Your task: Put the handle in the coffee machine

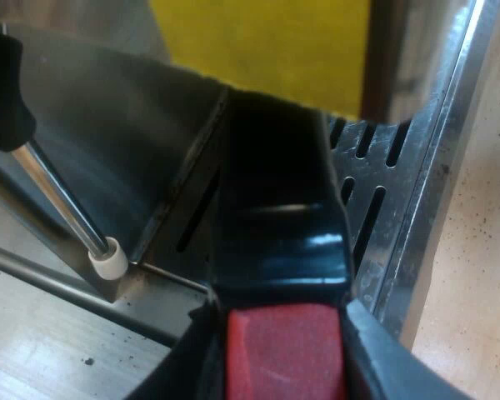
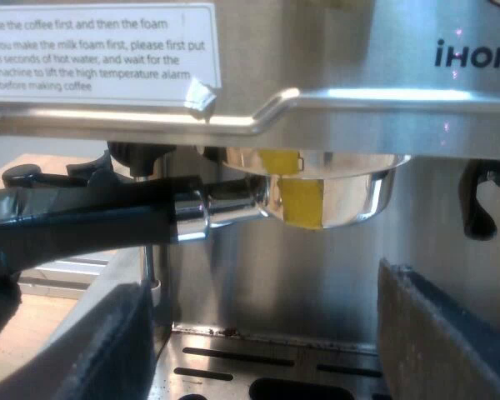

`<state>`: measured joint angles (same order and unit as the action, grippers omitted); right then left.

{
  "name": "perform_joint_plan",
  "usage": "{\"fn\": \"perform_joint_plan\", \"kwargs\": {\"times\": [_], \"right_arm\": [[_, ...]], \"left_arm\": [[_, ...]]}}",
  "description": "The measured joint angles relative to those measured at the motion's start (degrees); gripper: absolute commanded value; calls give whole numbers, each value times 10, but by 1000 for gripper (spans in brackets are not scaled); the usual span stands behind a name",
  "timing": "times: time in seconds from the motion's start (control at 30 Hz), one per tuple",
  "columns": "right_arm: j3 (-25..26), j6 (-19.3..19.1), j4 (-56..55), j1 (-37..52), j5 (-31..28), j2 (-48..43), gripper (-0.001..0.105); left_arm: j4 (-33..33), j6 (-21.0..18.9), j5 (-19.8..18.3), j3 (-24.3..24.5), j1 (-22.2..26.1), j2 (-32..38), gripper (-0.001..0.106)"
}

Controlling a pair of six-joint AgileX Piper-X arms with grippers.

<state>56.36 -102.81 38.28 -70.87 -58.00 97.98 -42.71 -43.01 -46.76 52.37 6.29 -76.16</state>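
Machine: steel front, with a printed notice stuck high on it.
Drip tray: slotted steel, lay at the machine's foot.
Holder: hung at the machine's front, metal cup raised against the round fitting under the steel brow. Sat about level. Could not tell whether it was locked in or only pushed up.
Yellow patch: showed on the cup's wall, facing outward.
Handle: dark, stuck out sideways from the cup above the drip tray and ended in a red end.
Left hand: pinched the handle from both sides, just where the black part met the red end.
Handle against the left hand: ran straight out of the grip toward the machine, red end nearest the wrist, black length beyond the fingertips.
Right hand: spread wide, fingers well apart with nothing between them. Hovered low before the machine over the drip tray, below the cup and clear of both cup and handle.
Steam pipe: thin metal tube with a white tip, slanted down near the handle without touching it.
Counter: pale wood, speckled with dark grains beside the tray.
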Motion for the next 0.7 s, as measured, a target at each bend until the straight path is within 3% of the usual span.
{"fn": "perform_joint_plan", "kwargs": {"times": [0.7], "right_arm": [[0, 0, 0, 0, 0, 0, 59]], "left_arm": [[-7, 0, -3, 6, 0, 0, 0]]}}
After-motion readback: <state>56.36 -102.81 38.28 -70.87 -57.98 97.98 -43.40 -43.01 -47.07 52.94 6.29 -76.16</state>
